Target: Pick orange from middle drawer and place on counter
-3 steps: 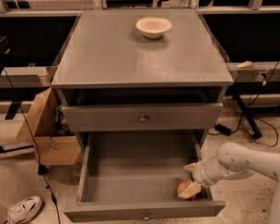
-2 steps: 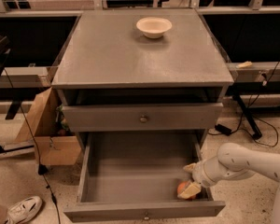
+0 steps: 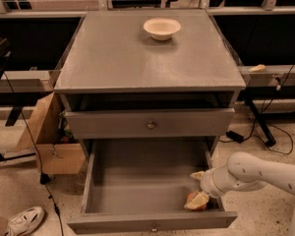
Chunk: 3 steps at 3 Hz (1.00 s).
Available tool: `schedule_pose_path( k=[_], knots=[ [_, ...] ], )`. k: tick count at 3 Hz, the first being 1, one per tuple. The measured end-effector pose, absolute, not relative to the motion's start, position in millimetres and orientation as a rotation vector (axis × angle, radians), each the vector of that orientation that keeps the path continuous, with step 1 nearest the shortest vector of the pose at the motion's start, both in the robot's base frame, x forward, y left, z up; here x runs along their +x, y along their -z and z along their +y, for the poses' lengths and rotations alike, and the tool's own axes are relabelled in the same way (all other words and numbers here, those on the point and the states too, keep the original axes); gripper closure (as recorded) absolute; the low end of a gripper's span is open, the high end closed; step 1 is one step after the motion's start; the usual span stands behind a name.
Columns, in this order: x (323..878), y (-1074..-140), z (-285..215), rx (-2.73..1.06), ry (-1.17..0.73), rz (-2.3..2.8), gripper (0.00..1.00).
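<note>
The middle drawer (image 3: pixel 137 188) is pulled wide open below the closed upper knobbed drawer (image 3: pixel 150 124). The orange (image 3: pixel 195 200) lies in the drawer's front right corner. My gripper (image 3: pixel 197 191) reaches into the drawer from the right on a white arm. Its cream fingers (image 3: pixel 197 201) stand on either side of the orange, one behind it and one in front. The orange is partly covered by the front finger. The grey counter (image 3: pixel 113 53) on top is flat.
A cream bowl (image 3: pixel 162 28) stands at the back of the counter. A cardboard box (image 3: pixel 44 136) leans beside the cabinet on the left. A white shoe (image 3: pixel 24 220) lies on the floor at lower left. Cables and a stand foot are on the right floor.
</note>
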State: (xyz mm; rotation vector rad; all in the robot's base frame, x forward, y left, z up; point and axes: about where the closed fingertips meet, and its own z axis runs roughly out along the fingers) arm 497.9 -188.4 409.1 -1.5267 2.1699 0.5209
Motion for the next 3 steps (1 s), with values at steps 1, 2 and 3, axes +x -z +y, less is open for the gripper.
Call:
schedule_pose_path(
  k=[1, 2, 3],
  knots=[
    [510, -426, -178, -1.514, -0.505, 2.08, 0.19],
    [523, -447, -171, -1.5, -0.472, 1.998, 0.18],
    [530, -456, -166, -1.51, -0.445, 1.961, 0.18]
  ],
)
